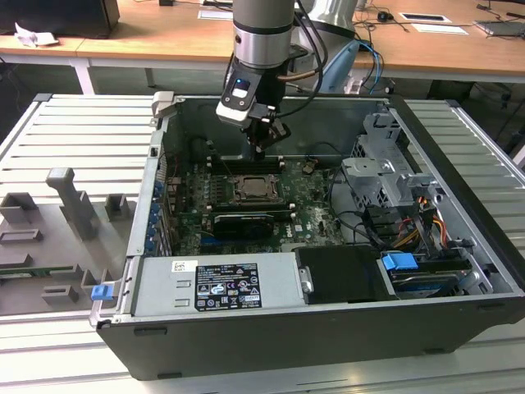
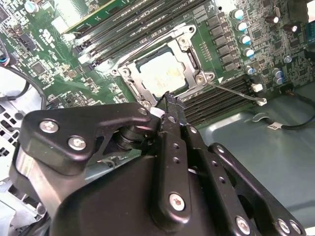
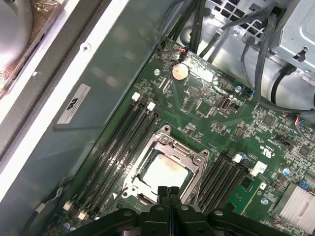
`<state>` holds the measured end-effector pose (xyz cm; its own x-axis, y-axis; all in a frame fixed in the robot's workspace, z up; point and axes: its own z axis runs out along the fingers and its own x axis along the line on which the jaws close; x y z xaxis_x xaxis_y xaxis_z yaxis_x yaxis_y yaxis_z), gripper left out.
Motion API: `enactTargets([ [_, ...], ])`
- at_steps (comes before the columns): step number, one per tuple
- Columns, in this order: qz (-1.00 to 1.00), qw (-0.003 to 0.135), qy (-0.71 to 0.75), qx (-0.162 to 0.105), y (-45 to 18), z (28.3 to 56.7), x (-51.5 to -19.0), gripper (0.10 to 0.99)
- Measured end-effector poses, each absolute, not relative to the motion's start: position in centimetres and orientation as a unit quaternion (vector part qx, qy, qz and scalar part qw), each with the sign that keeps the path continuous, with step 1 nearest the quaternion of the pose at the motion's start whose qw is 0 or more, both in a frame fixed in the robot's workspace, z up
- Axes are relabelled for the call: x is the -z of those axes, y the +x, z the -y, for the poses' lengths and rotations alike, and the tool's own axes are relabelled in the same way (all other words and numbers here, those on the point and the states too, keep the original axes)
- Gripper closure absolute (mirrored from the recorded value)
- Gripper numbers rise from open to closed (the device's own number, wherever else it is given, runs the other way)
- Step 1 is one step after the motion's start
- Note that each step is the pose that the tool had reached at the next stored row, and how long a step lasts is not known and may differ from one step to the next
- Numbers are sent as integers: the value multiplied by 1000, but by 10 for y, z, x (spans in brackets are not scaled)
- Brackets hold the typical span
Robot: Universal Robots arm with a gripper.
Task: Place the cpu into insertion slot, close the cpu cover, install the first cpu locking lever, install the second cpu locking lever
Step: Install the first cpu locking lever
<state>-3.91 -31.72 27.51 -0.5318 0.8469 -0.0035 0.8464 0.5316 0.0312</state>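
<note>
The cpu (image 2: 160, 73) lies flat in the insertion slot (image 1: 257, 190) on the green motherboard, its pale metal top showing in both wrist views (image 3: 165, 172). The cpu cover (image 2: 189, 56) lies down around it as a silvery frame. One thin wire locking lever (image 2: 236, 91) sticks out sideways from the socket's corner, its white tip free over the memory slots. My gripper (image 2: 169, 98) hangs just above the socket's edge with its black fingers pressed together and nothing between them. It is also seen in the exterior view (image 1: 261, 150) and the first wrist view (image 3: 168, 189).
Long black memory slots (image 3: 120, 147) flank the socket on both sides. A black card (image 1: 242, 222) lies in front of it, and a grey power supply (image 1: 217, 283) nearer still. A drive cage (image 1: 385, 176) with cables fills the exterior view's right. Case walls (image 1: 328, 115) surround the board.
</note>
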Motion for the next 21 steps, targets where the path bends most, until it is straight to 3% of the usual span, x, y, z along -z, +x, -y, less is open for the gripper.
enactTargets([
  [21, -896, 9, 444, -13, -39, 317, -275, 980],
])
